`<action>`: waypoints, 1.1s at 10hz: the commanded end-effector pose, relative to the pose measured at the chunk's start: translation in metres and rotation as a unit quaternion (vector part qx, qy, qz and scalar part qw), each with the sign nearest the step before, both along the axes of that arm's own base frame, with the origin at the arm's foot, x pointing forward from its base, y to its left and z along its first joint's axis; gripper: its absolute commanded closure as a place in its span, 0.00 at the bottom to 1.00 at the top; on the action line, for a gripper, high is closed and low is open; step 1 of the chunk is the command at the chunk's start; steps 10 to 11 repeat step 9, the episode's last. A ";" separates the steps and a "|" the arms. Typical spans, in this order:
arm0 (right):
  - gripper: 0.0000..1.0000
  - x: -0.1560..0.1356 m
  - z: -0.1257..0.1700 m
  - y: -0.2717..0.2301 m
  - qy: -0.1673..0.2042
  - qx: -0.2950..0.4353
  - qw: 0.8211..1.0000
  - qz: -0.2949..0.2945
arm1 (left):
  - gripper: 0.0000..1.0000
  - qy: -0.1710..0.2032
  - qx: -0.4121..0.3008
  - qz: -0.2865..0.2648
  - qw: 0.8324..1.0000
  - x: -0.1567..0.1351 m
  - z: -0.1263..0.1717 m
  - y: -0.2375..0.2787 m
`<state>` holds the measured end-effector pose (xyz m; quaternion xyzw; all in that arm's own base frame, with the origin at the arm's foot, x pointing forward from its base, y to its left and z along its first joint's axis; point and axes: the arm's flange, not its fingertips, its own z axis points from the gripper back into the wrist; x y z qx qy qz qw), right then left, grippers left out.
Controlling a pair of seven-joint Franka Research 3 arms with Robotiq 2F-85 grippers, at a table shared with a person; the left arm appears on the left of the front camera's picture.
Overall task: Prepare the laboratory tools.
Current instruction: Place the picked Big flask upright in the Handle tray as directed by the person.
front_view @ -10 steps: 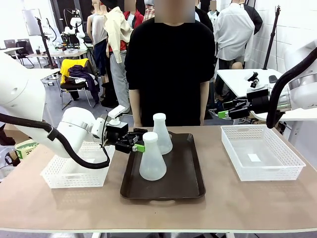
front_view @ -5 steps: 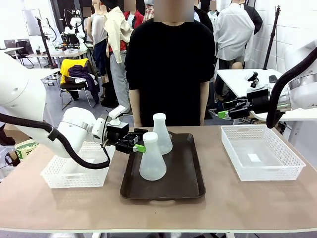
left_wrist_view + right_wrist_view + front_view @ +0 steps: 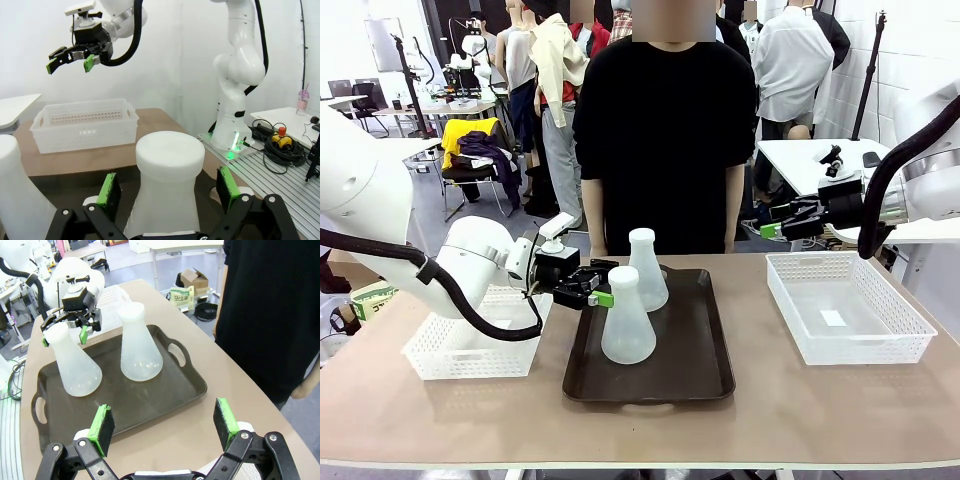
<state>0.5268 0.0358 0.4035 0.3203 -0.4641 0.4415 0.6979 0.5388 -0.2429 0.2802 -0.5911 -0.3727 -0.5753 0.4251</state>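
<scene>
left wrist view: the left gripper (image 3: 167, 192) is spread wide around the near flask's (image 3: 167, 185) neck (no writing to read); the right gripper (image 3: 782, 227) hangs spread apart too.

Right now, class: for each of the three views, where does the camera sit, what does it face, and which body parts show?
Front view: between the arms, facing the person across the table; left gripper around the near flask neck.
Left wrist view: on the left arm, facing that flask between open jaws; right gripper beyond.
Right wrist view: on the right arm, facing across to the tray, own gripper open.
Shared: both flasks; the far flask.
</scene>
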 end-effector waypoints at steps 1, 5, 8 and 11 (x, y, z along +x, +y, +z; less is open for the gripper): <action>0.00 -0.001 0.000 0.000 0.003 -0.004 1.000 0.000 | 0.00 -0.002 0.000 0.000 1.000 0.000 0.000 -0.001; 0.00 -0.001 0.000 0.000 0.003 -0.004 1.000 0.000 | 0.00 -0.002 0.000 0.000 1.000 0.000 0.000 -0.001; 0.00 -0.001 0.000 0.000 0.003 -0.004 1.000 0.000 | 0.00 -0.002 0.000 0.000 1.000 0.000 0.000 -0.001; 0.00 -0.001 0.000 0.000 0.003 -0.004 1.000 0.000 | 0.00 -0.002 0.000 0.000 1.000 0.000 0.000 -0.001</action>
